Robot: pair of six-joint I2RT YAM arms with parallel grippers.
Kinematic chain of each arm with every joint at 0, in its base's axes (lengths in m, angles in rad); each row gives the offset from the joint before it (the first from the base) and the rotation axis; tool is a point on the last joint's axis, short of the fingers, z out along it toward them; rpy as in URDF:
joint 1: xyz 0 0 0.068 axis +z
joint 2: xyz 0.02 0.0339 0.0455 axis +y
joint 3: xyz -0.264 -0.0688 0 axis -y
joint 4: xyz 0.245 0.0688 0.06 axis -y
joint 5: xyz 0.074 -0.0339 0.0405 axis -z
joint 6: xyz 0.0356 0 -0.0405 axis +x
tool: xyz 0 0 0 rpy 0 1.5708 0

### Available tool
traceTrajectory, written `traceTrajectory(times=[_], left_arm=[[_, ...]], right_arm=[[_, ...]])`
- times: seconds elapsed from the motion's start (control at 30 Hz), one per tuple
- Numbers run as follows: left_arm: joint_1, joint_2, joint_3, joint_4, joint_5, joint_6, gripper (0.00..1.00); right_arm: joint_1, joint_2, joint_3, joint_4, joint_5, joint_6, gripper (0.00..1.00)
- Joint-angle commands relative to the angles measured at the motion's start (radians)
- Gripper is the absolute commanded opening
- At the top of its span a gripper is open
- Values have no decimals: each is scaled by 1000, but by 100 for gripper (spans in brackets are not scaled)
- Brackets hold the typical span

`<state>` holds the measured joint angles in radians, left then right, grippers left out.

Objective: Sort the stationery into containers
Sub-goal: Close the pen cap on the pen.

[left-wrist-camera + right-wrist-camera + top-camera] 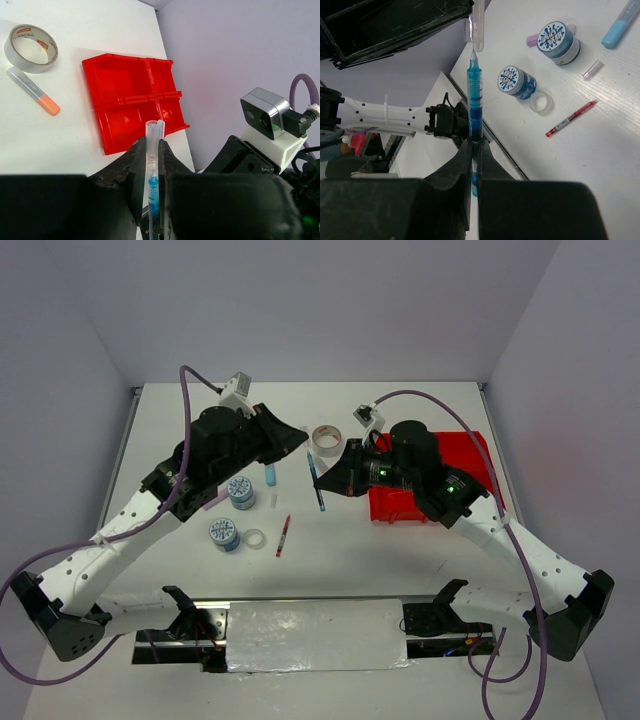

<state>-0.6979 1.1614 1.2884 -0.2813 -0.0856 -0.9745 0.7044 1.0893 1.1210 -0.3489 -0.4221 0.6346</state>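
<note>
Robot lab; walled-in white table (pixel 400 550)

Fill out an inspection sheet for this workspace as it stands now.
Surface: white table, no spills seen.
Job's things: red tray, compartments empty in the left wrist view. Loose on the table: grey tape roll, orange marker, jars with patterned lids, clear tape ring, red pen, light-blue marker.
Clutter: loose clear cap near the jars.
Grippers: left gripper shut on clear pen cap; right gripper shut on blue pen, tip at that cap's mouth.
Cables: purple cables arch off both arms.
Surroundings: plain pale walls; red object and other clutter beyond the table.
</note>
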Motion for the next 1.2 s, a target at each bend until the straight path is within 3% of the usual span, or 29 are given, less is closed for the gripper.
traceTrajectory(times=[0.0,1.17], left_arm=[[-3,-19,-14,56,7,-3,0],[-2,-34,-26,45,27,-4,0]], right_arm=[[7,-2,46,47,16,-9,0],[6,58,118,36,78,11,0]])
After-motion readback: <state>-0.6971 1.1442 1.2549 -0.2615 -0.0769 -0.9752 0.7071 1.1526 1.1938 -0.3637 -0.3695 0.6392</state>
